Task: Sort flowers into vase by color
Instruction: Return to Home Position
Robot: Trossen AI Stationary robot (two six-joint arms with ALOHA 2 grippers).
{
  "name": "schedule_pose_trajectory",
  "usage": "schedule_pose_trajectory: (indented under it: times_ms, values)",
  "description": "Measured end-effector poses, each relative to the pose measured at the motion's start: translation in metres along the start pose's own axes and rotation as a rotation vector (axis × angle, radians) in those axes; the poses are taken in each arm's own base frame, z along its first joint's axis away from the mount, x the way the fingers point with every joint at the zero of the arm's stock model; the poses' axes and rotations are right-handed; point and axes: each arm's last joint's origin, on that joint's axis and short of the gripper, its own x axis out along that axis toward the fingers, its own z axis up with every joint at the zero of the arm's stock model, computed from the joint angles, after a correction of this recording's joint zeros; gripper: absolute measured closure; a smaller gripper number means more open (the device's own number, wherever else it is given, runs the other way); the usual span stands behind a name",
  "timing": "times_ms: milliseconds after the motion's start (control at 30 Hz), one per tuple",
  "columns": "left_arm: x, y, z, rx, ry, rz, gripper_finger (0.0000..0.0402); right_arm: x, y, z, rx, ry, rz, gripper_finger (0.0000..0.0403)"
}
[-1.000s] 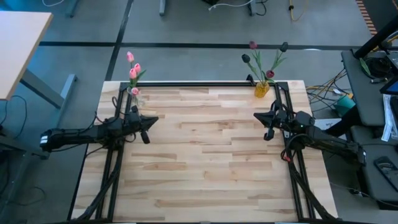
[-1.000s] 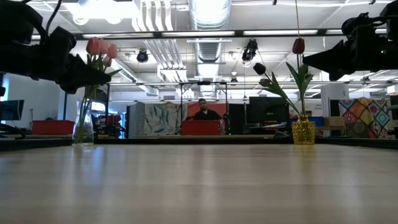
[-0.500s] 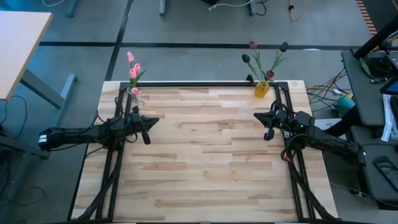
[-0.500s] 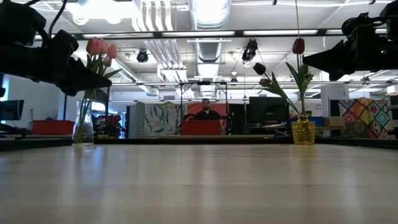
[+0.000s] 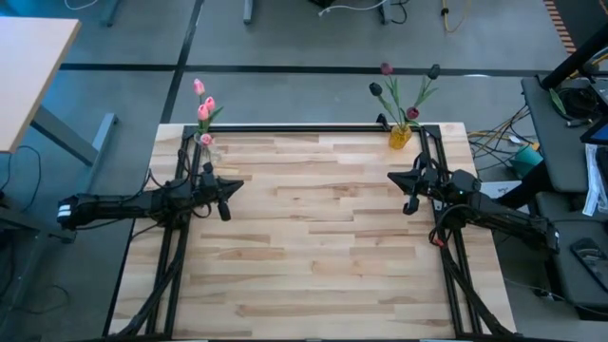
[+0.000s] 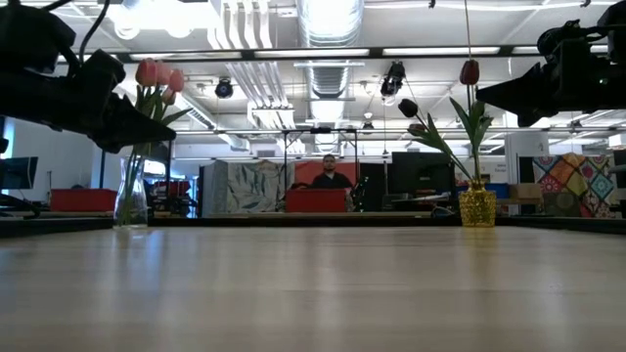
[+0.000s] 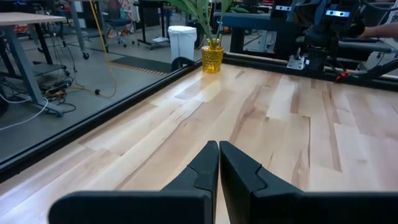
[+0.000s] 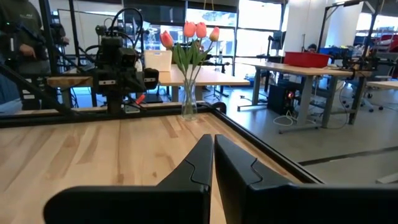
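Note:
Four pink tulips (image 5: 204,106) stand with their stems in a clear glass vase (image 6: 130,193) at the table's far left corner. Several dark maroon tulips (image 5: 407,87) stand in a yellow glass vase (image 5: 400,135) at the far right corner. My left gripper (image 5: 226,197) hovers above the table's left side, near the clear vase, shut and empty (image 7: 218,148). My right gripper (image 5: 407,193) hovers above the right side, near the yellow vase, shut and empty (image 8: 213,142). No loose flowers lie on the table.
A black frame rail (image 5: 304,127) runs along the far edge, and rails (image 5: 169,256) run down both sides. The wooden tabletop (image 5: 313,247) lies between the arms. A person (image 6: 330,176) sits far off in the room behind the table.
My left arm has dipped slightly. Nothing else on the table has moved.

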Motion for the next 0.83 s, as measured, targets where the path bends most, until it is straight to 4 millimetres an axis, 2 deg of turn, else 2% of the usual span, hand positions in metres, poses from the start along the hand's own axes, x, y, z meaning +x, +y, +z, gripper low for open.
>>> schedule_pose_trajectory:
  times_ms: [833]
  values:
    - [0.0012, -0.0003, -0.0016, 0.006, 0.019, 0.001, 0.0402, 0.0000, 0.0000, -0.0001, 0.002, 0.000, 0.000, 0.0394]
